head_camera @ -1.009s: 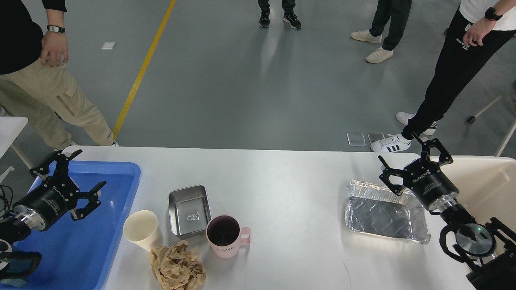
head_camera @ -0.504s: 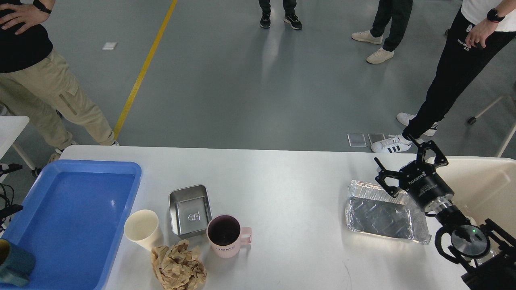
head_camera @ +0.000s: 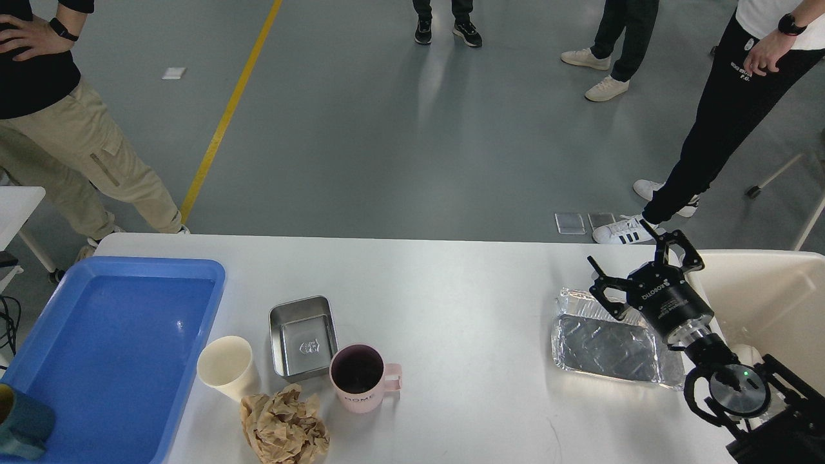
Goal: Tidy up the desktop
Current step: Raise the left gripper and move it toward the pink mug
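White counter (head_camera: 451, 290) runs wide across the room in front of the robot, and most of the clutter is still on it. Near the front edge sit a paper cup (head_camera: 227, 367), a steel tin (head_camera: 303, 335), a pink mug (head_camera: 361, 377) and a ball of brown paper (head_camera: 285, 425), bunched close together. A foil tray (head_camera: 606, 345) lies well apart on the right.

A second ago the left arm hung over the blue tray (head_camera: 116, 348) with its claw spread; now that arm has pulled out of sight, and a teal mug shows at the bottom left corner. The blue tray looks bare apart from that mug. Meanwhile the right claw (head_camera: 639, 270) has crept inward and sits over the far right corner of the foil tray, fingers spread wide and holding nothing. The cream bin (head_camera: 767, 296) waits just beside it.

My guess is the right side takes the next turn: the foil tray goes first, probably into the bin. Thin foil crumples easily, so a pinch on the rim could buckle it.
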Controlling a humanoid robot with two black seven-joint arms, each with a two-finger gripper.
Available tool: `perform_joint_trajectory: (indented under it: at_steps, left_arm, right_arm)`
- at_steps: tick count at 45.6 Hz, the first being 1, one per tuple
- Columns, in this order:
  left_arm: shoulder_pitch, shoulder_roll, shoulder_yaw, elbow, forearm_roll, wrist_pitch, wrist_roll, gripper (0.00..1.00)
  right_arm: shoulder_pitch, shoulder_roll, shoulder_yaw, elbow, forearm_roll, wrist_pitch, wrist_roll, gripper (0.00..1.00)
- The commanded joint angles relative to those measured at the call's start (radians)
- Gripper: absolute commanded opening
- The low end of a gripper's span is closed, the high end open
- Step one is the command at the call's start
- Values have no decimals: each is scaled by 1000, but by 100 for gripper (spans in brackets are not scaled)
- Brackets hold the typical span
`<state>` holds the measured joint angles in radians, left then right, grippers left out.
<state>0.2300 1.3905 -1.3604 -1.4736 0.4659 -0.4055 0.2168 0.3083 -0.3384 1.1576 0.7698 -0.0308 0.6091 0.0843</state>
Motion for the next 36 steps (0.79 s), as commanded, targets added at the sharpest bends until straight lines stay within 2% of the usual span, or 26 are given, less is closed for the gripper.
perform_joint_trajectory:
  at_steps: [1,7,18,22,28,32,36]
  left_arm:
    - [-1,-11,-15,4,0,16,-16,97]
    - [-3,-34,-34,22,2,37,-43,97]
    - [-1,-39,-48,56,2,25,-51,97]
    - [0,-45,-42,62,0,25,-76,97]
    - [-6,-47,-34,96,-3,22,-77,97]
    - [-11,-59,-34,140,-1,24,-96,97]
    - [-8,-68,-31,173,10,14,-143,97]
  right_arm:
    - [-1,-8,1,0,0,1,0,100]
    - [-3,-8,1,-1,0,3,0,100]
    - [-1,-4,2,0,0,3,2,100]
    - [0,-1,2,0,0,3,2,100]
    - [2,2,4,0,0,3,2,100]
    - [3,2,4,2,0,3,2,100]
    - [5,2,5,2,0,3,3,100]
